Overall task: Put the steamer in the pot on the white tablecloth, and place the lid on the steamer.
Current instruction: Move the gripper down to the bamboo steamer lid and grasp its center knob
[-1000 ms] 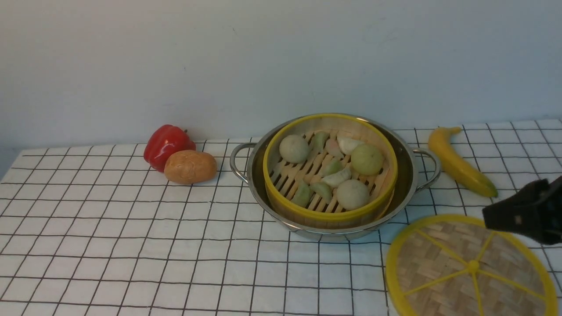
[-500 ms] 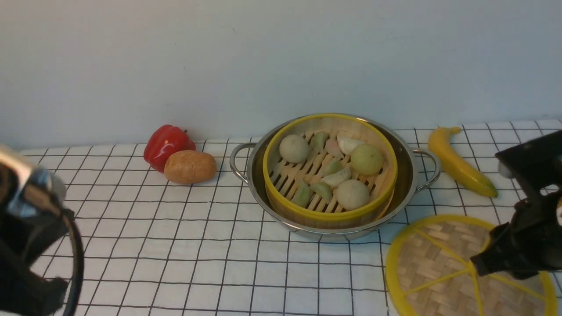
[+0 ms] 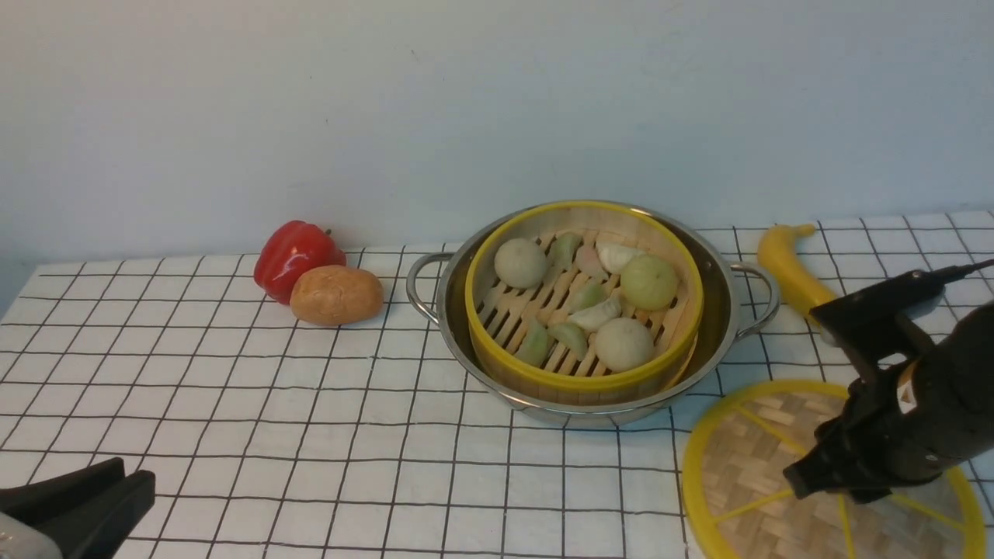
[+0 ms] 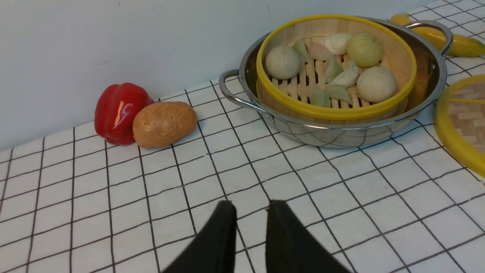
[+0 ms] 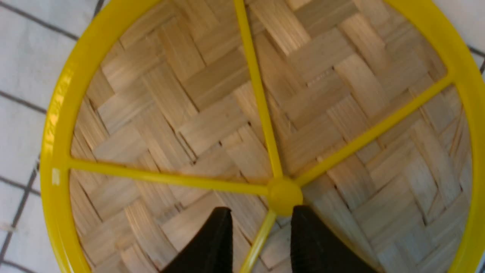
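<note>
Steamer (image 3: 582, 382) seated inside pot (image 3: 718, 310), mid-back of white tablecloth (image 3: 311, 435). Lid (image 3: 745, 466) flat at near right corner. Right gripper (image 5: 261, 218) over lid, fingers (image 5: 219, 235) spread, straddling a spoke (image 5: 257, 242) beside centre knob (image 5: 284, 197); contact unclear. Left gripper (image 4: 248, 212) at near left corner, tips slightly parted, holding nothing.

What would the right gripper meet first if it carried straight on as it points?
Most likely the lid: the right gripper points at its woven top, jaws apart astride a yellow spoke beside the centre knob. The remaining gap is unclear.
</note>
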`<state>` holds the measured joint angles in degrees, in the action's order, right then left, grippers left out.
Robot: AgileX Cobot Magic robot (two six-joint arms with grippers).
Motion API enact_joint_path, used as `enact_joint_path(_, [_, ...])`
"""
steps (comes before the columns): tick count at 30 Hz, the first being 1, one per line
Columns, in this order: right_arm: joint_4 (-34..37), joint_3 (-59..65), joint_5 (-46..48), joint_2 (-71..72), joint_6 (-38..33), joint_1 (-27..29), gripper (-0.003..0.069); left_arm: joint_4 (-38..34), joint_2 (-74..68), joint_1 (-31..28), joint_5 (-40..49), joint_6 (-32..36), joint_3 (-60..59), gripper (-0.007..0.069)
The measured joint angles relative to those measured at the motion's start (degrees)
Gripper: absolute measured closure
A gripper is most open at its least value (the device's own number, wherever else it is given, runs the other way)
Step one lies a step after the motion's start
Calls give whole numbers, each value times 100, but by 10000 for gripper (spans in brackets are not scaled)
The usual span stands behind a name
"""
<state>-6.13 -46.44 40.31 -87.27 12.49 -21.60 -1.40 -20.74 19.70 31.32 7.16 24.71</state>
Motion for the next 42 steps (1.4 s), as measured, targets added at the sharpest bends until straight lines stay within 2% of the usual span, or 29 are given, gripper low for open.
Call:
enact_joint_path(25, [-464,-48,-321,-412,336,0,417,-16,0,0,0,-1,0,497])
enact_joint_path(29, [-464,-48,-334,-500,348,0,452,-16,0,0,0,-1,0,497])
enact_joint_path(32, [-495,-48,-334,-522,352,0,511,-16,0,0,0,-1,0,497])
enact_joint_path(34, [-508,-48,-329,-522,352,0,510,-16,0,0,0,-1,0,497])
enact_joint_path(38, [-507,-229,256,-522,352,0,510,-16,0,0,0,-1,0,497])
enact_joint_path(42, [-507,-840,1365,-429,352,0,510,-16,0,0,0,-1,0,497])
